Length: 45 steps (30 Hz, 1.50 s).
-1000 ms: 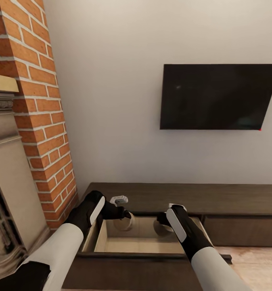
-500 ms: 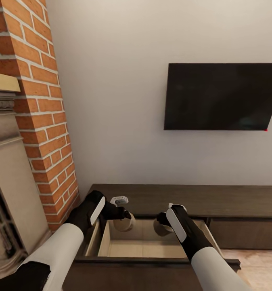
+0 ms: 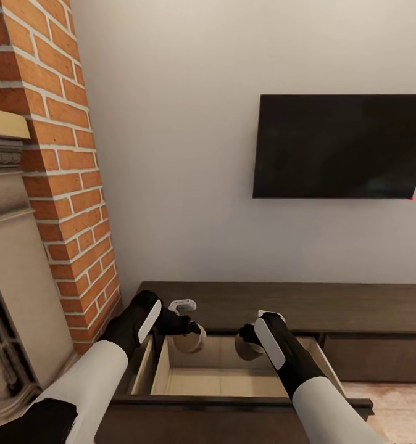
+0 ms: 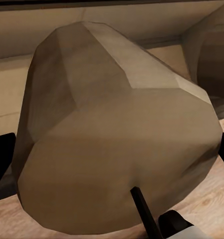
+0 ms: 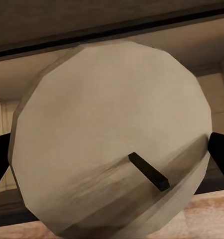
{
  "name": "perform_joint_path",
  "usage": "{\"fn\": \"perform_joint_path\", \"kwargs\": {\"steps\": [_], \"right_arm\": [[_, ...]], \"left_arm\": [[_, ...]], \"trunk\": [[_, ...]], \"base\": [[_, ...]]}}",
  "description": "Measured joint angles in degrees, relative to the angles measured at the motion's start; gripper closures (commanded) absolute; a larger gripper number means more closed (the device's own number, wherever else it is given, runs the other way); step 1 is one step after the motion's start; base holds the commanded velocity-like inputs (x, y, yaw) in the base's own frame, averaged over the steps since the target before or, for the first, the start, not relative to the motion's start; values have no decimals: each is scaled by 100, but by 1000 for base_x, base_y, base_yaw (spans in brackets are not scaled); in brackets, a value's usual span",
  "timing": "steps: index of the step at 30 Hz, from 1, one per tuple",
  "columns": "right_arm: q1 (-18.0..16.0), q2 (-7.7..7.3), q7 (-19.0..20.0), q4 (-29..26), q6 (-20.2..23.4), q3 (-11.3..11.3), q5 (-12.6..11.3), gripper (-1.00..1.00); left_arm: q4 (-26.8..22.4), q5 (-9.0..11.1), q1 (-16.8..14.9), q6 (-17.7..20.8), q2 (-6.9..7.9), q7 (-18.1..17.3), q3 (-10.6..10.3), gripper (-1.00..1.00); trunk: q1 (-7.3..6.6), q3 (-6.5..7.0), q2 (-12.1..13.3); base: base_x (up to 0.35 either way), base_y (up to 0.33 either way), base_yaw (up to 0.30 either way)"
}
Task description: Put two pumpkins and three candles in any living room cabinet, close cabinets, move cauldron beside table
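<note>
Currently a candle [image 4: 117,144] is held in each gripper, left gripper [image 3: 192,327] and right gripper [image 3: 244,336], over the open cabinet [image 3: 232,302] drawer; lowering and release are judged to be needed next.

Both arms reach into the cabinet's [image 3: 307,305] open drawer [image 3: 220,382] at six o'clock, each seemingly holding a pale candle [image 3: 191,340].

Both arms have white forearm shells and black wrists with a white oval panel; black fingers [image 5: 219,149] edge the wrist views.
</note>
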Motion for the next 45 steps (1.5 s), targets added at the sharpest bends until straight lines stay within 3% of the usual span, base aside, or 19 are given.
{"fn": "perform_joint_path", "kwargs": {"steps": [15,27,45], "right_arm": [[0,0,9,0,2,0,2,100],[0,0,16,0,9,2,2,100],[0,9,18,0,10,9,2,100]], "left_arm": [[3,-17,0,0,0,70,0,100],[8,-29,0,2,-24,661,10,100],[1,3,0,-59,-27,702,10,100]], "trunk": [[330,-269,-602],[593,-485,-1083],[989,-808,-1805]], "base": [[0,0,0],[0,0,0],[0,0,0]]}}
